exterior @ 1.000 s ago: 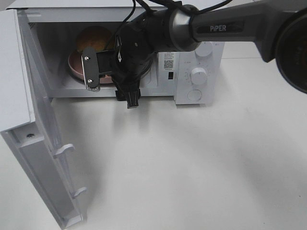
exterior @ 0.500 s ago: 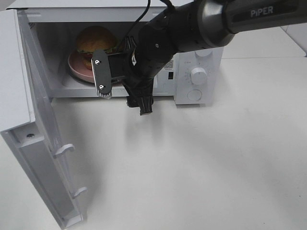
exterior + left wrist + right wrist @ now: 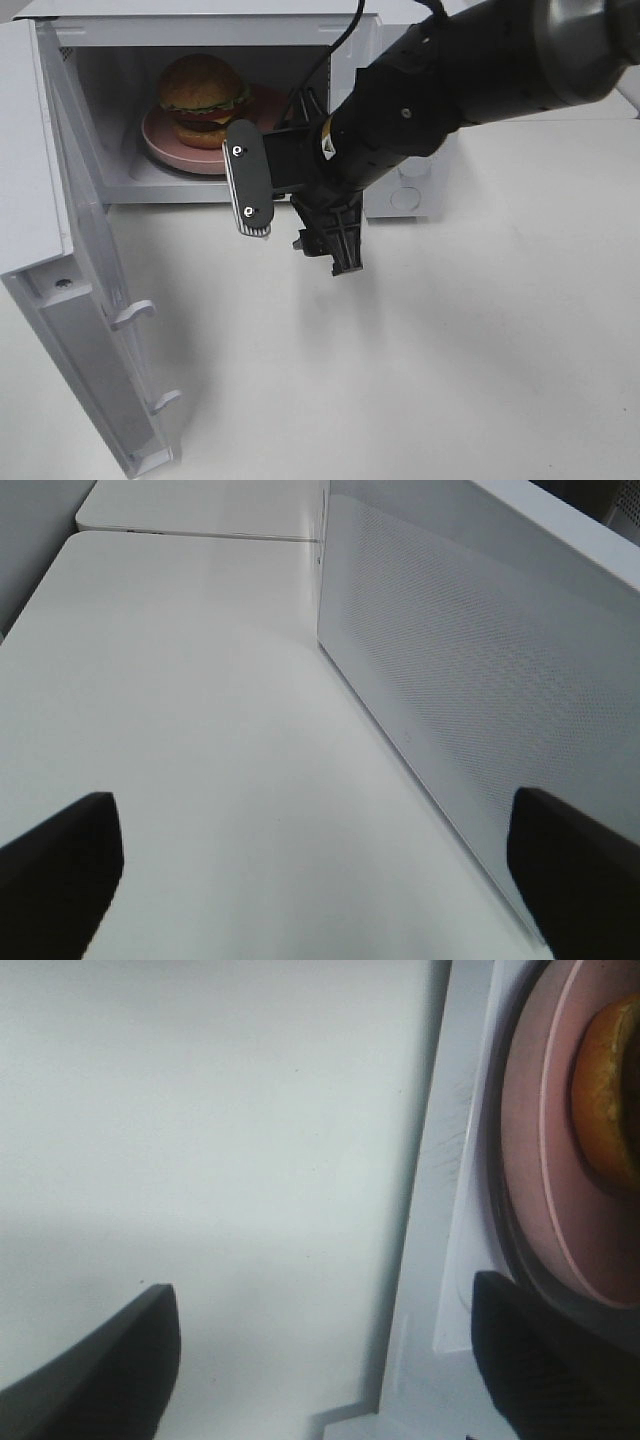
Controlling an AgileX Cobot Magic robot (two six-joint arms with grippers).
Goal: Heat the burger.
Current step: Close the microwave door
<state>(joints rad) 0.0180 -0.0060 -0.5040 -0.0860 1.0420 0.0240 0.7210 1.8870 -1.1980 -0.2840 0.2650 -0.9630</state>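
Note:
The burger (image 3: 203, 98) stands on a round pink plate (image 3: 160, 140) inside the open microwave (image 3: 110, 110). My right gripper (image 3: 295, 222) hovers just outside the microwave's opening, above the table. It is open and holds nothing. In the right wrist view the right gripper (image 3: 320, 1360) frames bare table and the microwave's front sill, with the plate (image 3: 530, 1160) and the edge of the burger (image 3: 612, 1090) beyond. The left gripper (image 3: 320, 880) is open and empty beside the microwave's perforated side wall (image 3: 470, 670). It is out of the high view.
The microwave door (image 3: 60, 250) hangs wide open on the left and reaches toward the table's front. The right arm (image 3: 460, 80) covers most of the control panel, with only a lower knob (image 3: 405, 198) showing. White table (image 3: 450, 350) spreads in front.
My right gripper has drawn back out of the microwave, toward the front and right. The burger and plate stay inside, the burger now in full view.

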